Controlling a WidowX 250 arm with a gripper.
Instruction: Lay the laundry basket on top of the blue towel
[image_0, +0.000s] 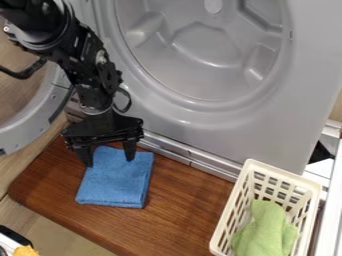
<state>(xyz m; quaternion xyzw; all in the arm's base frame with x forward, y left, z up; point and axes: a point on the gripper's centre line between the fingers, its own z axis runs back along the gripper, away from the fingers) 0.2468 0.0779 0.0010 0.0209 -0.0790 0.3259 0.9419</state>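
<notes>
Item: my black gripper (108, 161), fingers parted, at the upper end of the blue towel. Item: one blue towel (117, 182), folded, flat on the brown wooden board (180, 207). Item: one cream laundry basket (267, 168), openwork, upright, lower right, well apart from the towel. Item: one green cloth (267, 230), rumpled, inside the basket.
</notes>
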